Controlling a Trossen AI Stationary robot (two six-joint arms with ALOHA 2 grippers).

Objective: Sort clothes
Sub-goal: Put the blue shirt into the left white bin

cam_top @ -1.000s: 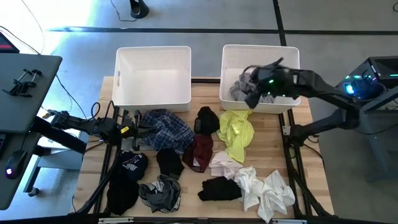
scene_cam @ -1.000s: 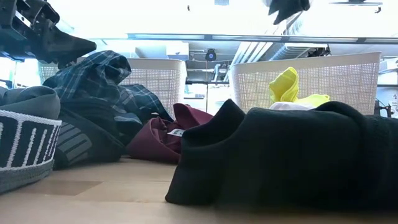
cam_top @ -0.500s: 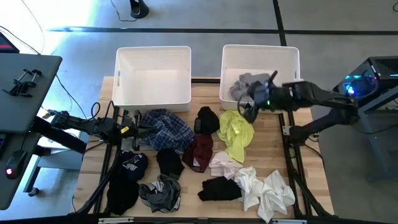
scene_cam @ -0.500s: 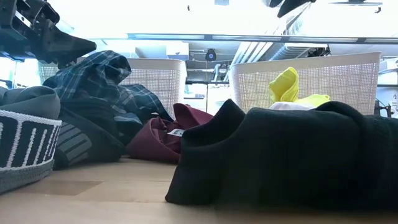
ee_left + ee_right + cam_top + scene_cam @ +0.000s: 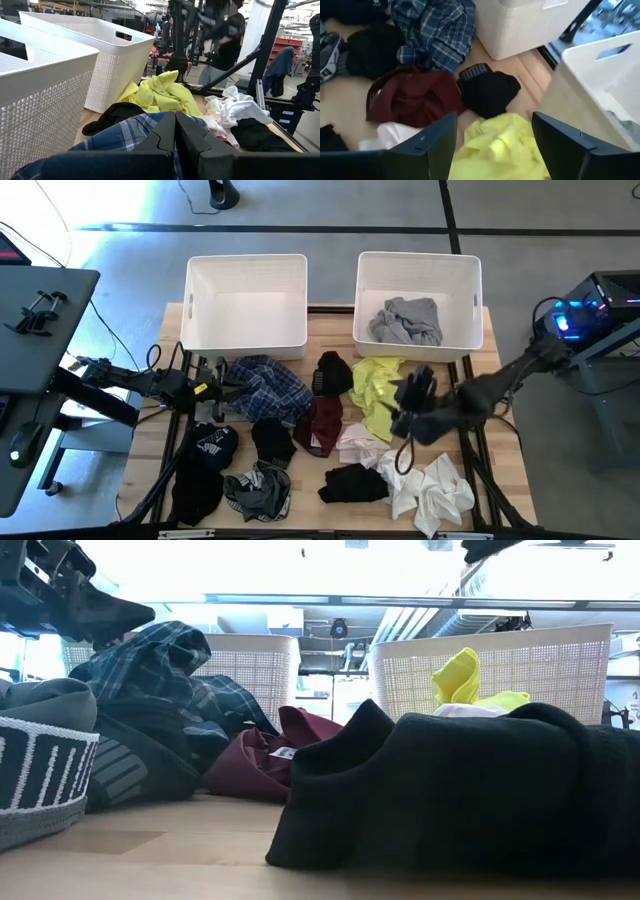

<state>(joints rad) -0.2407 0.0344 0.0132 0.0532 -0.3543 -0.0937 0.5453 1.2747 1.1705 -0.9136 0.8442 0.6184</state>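
My right gripper [image 5: 408,408] hangs open and empty above the neon yellow garment [image 5: 380,392], which shows between its spread fingers in the right wrist view [image 5: 495,145]. A grey garment [image 5: 405,320] lies in the right white bin [image 5: 418,256]. The left white bin [image 5: 245,260] holds nothing. On the table lie the blue plaid garment [image 5: 268,388], a maroon one [image 5: 322,423], black ones [image 5: 333,372] and white ones [image 5: 425,485]. My left gripper [image 5: 228,387] waits shut at the table's left, raised beside the plaid garment [image 5: 125,135].
More black and grey clothes [image 5: 215,465] lie at the near left corner. The two bins stand along the far edge. A strip of bare wood [image 5: 330,340] runs between the bins. Black frame bars [image 5: 470,450] run along the table's right edge.
My right gripper has gone from above the right bin toward the table's near edge and now hangs over the neon yellow garment. The grey garment lies in the bin, now clear of the arm.
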